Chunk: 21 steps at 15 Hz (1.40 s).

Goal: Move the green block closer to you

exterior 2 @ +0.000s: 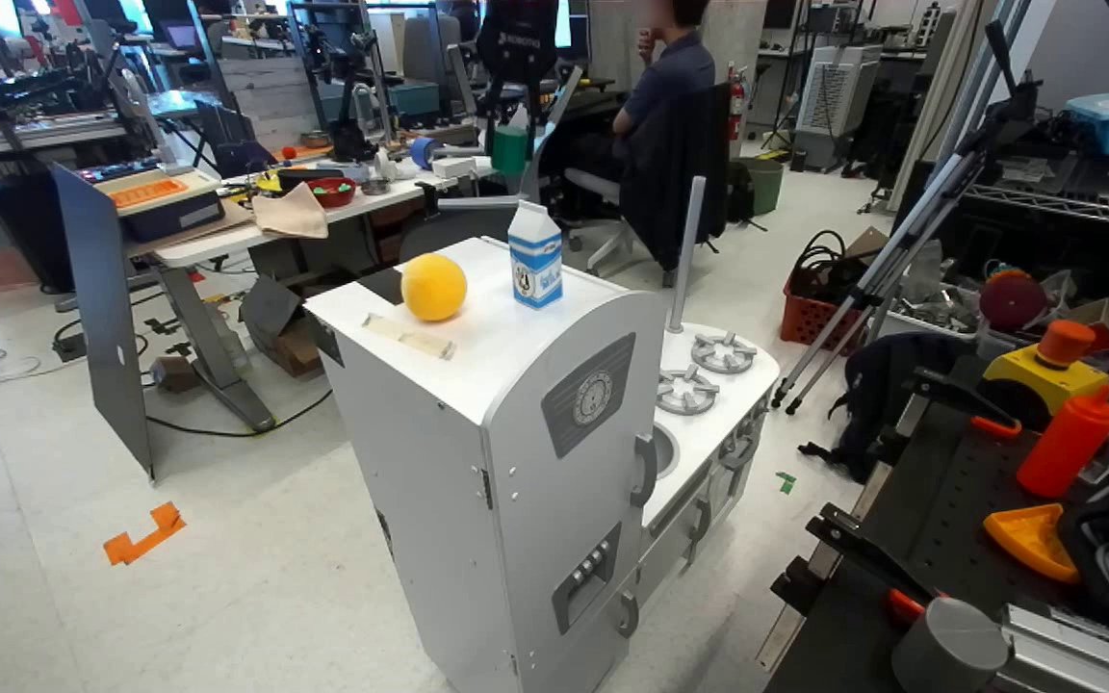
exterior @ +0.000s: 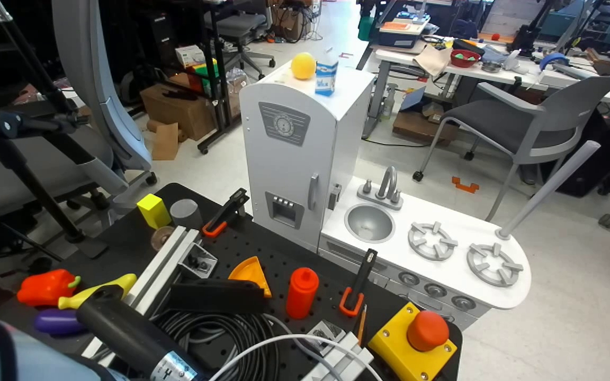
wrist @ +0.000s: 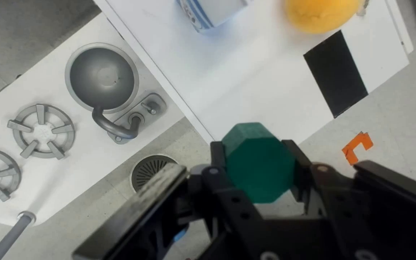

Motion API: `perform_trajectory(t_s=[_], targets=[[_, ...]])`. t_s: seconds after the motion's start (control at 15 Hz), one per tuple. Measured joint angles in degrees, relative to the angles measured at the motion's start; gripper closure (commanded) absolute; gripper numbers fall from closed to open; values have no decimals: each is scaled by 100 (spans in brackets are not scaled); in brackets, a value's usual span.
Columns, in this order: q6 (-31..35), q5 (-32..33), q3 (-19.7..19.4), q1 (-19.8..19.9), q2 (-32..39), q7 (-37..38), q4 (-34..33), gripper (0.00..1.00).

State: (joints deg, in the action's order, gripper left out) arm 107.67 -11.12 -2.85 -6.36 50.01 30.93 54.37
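The green block (wrist: 260,166) is eight-sided and looks dark green in the wrist view. My gripper (wrist: 256,155) is shut on it, one finger against each side. The block hangs in the air in an exterior view (exterior 2: 509,151), under the gripper (exterior 2: 510,120), above and beyond the white toy kitchen's tall cabinet (exterior 2: 564,481). In an exterior view the block (exterior: 366,28) shows small near the top edge, and most of the arm is out of view. In the wrist view the block overlaps the cabinet top's (wrist: 251,86) edge and the floor.
A yellow ball (exterior 2: 434,287) and a blue-and-white milk carton (exterior 2: 536,255) stand on the cabinet top. The lower counter has a sink (exterior: 369,223), a tall faucet (exterior: 388,182), burners (exterior: 432,241) and an upright grey post (exterior: 548,190). A chair (exterior: 522,116) stands beyond it.
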Motion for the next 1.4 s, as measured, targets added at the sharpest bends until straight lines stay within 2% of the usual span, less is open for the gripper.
perform_trajectory(t_s=[0.47,0.93,1.13,1.4], targets=[[307,242,151,-397,-1367,-415,1867,83],[939,464,446,-878,-2290,-417,3839,83],[955,496,530,-917,-2427,-417,4319,83],[1093,513,535,-899,-2438,-417,4644,83]])
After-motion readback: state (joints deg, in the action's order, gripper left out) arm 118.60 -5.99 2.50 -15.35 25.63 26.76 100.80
